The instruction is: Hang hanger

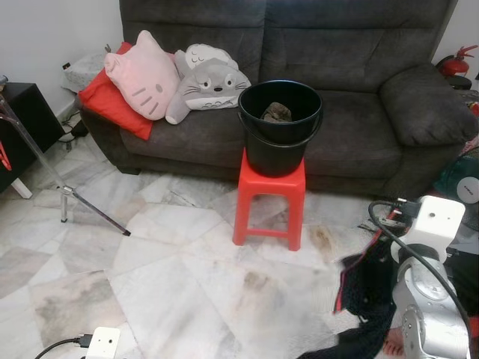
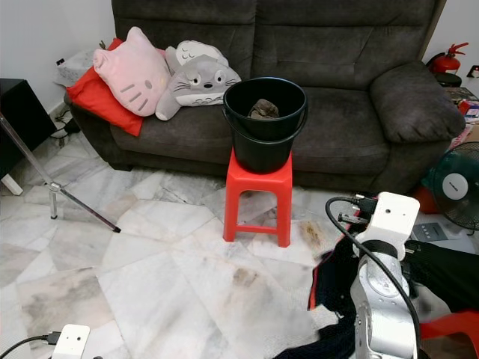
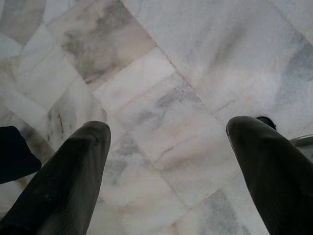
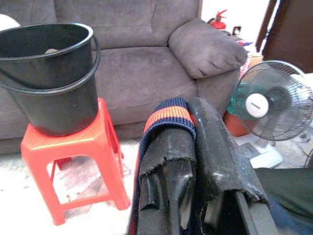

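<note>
My right end effector (image 4: 195,161) has its 2 black fingers squeezed tight on a dark cloth with an orange band (image 4: 168,113). The cloth drapes over the fingers and hangs down by my right arm (image 2: 382,292). I cannot tell if a hanger is inside it. My left end effector (image 3: 166,161) is spread wide and holds nothing, low over the marble floor (image 3: 195,63). Ahead, a black bucket (image 1: 280,126) sits on a red stool (image 1: 271,200) in front of the grey sofa (image 1: 359,90).

Dark garment (image 4: 166,117) drapes over the right end effector (image 4: 195,161), hiding any hanger beneath it
</note>
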Tool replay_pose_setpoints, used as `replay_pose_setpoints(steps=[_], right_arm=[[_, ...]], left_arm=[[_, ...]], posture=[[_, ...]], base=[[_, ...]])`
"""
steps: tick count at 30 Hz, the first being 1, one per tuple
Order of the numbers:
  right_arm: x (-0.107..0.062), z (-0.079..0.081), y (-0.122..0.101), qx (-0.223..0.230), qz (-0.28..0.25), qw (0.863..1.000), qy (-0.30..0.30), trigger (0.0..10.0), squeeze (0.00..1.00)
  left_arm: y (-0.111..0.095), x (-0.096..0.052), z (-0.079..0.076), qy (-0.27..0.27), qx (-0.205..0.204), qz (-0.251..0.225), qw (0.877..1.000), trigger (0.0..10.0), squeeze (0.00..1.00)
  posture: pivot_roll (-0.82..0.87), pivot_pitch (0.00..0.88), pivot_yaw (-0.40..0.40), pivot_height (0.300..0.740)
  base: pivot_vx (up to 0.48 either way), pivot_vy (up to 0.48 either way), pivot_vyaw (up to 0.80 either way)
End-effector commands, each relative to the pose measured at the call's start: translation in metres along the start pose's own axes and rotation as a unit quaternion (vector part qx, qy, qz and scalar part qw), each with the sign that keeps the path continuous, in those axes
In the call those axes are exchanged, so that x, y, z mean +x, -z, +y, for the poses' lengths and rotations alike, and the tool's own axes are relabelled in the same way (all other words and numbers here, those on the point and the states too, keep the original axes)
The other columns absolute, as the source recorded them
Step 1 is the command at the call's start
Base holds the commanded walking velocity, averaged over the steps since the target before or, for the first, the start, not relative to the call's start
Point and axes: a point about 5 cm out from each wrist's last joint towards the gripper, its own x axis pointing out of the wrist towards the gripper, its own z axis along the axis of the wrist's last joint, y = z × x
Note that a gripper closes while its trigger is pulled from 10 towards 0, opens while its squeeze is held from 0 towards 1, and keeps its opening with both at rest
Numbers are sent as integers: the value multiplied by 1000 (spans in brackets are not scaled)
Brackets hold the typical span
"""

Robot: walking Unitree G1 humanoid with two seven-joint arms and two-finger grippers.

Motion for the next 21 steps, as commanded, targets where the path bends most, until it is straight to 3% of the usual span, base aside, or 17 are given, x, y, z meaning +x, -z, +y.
replay_pose_setpoints(steps=[1, 6, 21], right_arm=[[0, 6, -10, 0, -26, 1000, -7, 10000, 0], [0, 11, -11, -8, -32, 999, -16, 10000, 0], [1, 18, -14, -25, -46, 998, -30, 10000, 0]], left_arm=[[2, 0, 4, -3, 13, 6, 1000, 10000, 0], [1, 0, 4, -2, 14, 6, 1000, 10000, 0], [2, 0, 3, -2, 12, 7, 1000, 10000, 0]], posture=[[-193, 23, 48, 740], [-190, 26, 45, 740], [-185, 31, 43, 740]], base=[[0, 0, 0], [0, 0, 0], [0, 0, 579]])
